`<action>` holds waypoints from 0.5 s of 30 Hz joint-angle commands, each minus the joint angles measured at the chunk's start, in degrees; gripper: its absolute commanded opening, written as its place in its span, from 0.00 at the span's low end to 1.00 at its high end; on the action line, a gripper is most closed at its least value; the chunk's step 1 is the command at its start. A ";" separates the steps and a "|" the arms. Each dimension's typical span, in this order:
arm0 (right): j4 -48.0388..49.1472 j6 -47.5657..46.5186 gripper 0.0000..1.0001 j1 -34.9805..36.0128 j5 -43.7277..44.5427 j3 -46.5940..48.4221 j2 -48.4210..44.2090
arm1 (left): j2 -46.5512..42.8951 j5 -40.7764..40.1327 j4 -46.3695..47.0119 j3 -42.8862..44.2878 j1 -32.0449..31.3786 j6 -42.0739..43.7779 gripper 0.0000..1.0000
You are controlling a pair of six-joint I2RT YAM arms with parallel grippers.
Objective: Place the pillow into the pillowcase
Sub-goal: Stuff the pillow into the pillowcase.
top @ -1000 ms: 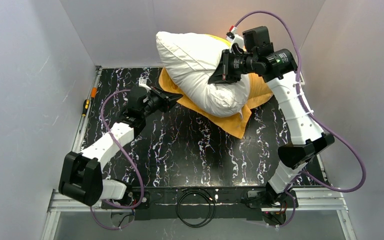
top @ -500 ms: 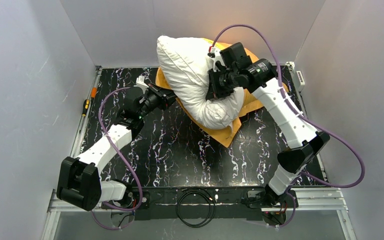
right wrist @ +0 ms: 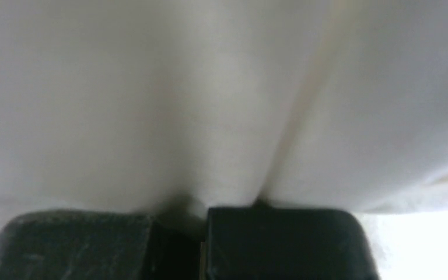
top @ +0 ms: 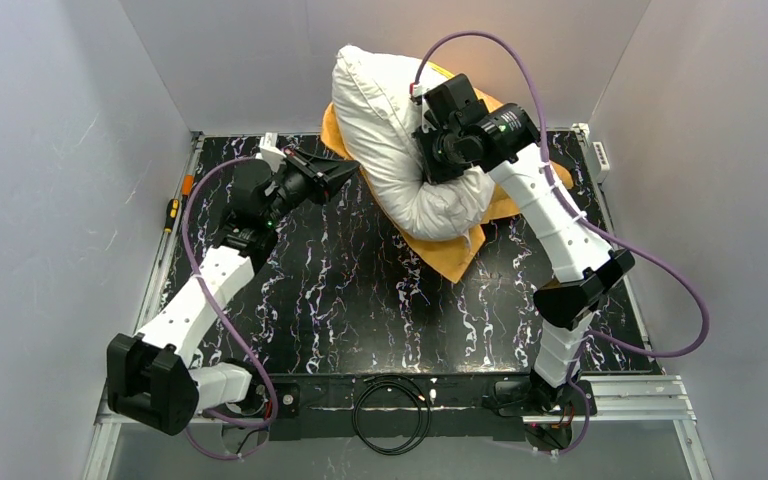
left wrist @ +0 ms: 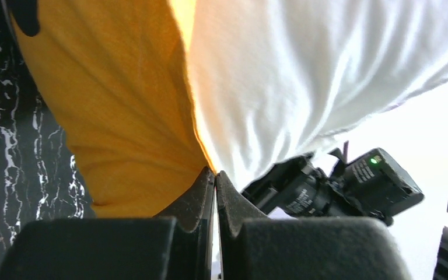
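Now the pillow (top: 400,140), clamped in the closed right pincer (right wrist: 203,211), has been tipped more upright on the pillowcase (top: 450,255), whose rim is pinched by the left pincer (left wrist: 216,181) at the rear of the counter (top: 360,290), so insertion is judged barely begun.

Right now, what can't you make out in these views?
- Pillowcase opening: top view, the pillow covers it.
- Right gripper fingertips: top view, its own wrist hides them; wrist view is blurred white cloth.
- Pillowcase print: no view shows it.
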 commanded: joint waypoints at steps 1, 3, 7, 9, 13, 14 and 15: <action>-0.63 -3.47 0.01 -1.96 10.03 -0.57 3.62 | -11.19 8.91 11.34 11.09 -0.11 -1.40 0.00; 1.11 -2.34 0.01 -2.05 7.03 -0.57 1.49 | -12.66 9.81 3.73 9.85 -0.10 1.43 0.00; 4.53 0.89 0.01 -2.90 -2.27 -0.19 -1.65 | -16.08 7.17 -15.37 5.64 -0.14 9.44 0.00; 6.77 3.78 0.01 -4.20 -6.44 -0.52 -3.23 | -17.57 2.61 -31.12 4.42 -0.16 13.30 0.11; 11.17 9.82 0.01 -6.40 -13.46 -0.21 -5.01 | -17.79 2.45 -36.01 -2.80 -0.15 12.94 0.63; 12.20 11.25 0.01 -6.89 -15.09 -0.14 -5.30 | -17.20 3.74 -34.26 -5.12 -0.17 11.87 0.68; 13.18 12.50 0.01 -7.27 -16.94 -0.13 -5.42 | -16.43 4.96 -32.43 -6.98 -0.20 11.02 0.72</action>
